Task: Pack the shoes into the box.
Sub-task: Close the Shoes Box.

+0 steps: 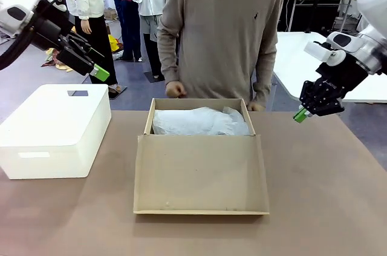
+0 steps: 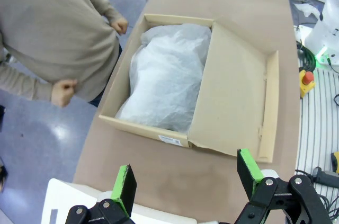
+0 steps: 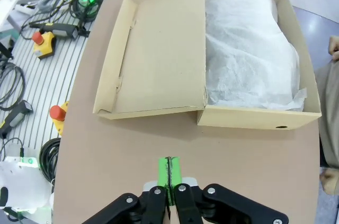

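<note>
Tissue paper (image 1: 199,121) fills the open box (image 1: 199,174); left gripper (image 2: 186,173) hangs high, fingers wide; right gripper's (image 3: 169,168) fingers pressed together

Tan cardboard box (image 1: 197,103), open, upright at the middle of the brown table (image 1: 320,195), close to its far edge. Large hinged flap lid (image 1: 201,174) folded out flat on the near side, plain inner face up, low rim on three edges. Inside: crumpled white tissue paper (image 1: 199,121), heaped to about rim height.
</note>
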